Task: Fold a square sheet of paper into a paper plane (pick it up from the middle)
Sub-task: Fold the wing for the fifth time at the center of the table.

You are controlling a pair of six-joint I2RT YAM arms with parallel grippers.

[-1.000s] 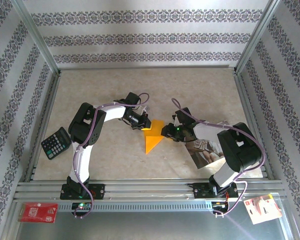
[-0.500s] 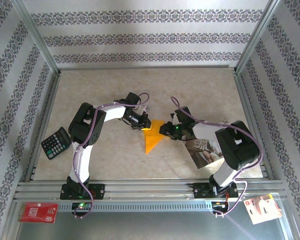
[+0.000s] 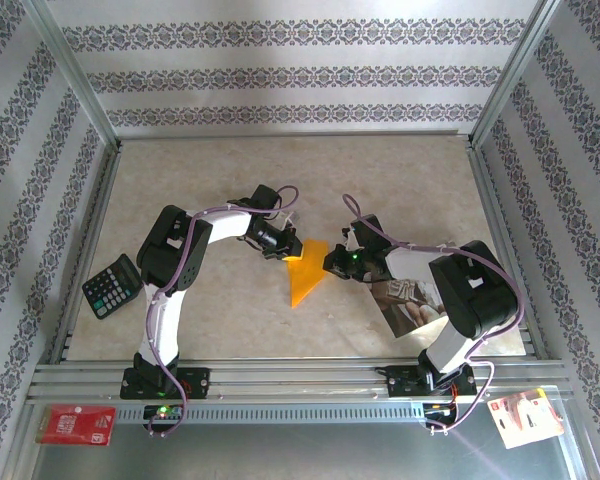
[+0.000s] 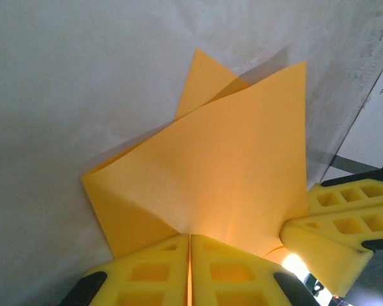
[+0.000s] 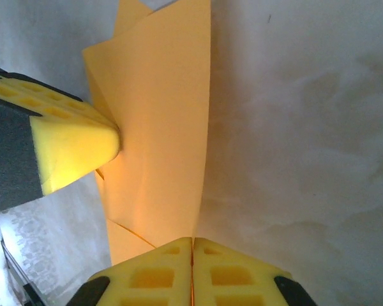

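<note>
The top camera hangs high above and behind the arm bases, tilted down and forward. It is far enough off to take in the whole table (image 3: 410, 190), both arms and the patterned walls (image 3: 280, 75). The left wrist camera sits just behind the left gripper (image 4: 189, 237) and looks along its fingers toward the table, very close to the orange paper (image 4: 223, 166). The right wrist camera sits likewise behind the right gripper (image 5: 193, 241), facing much the same way and equally close. All three views share the orange paper at the table's middle. Each wrist view also catches the other gripper's yellow pads (image 4: 332, 220) at its edge.
</note>
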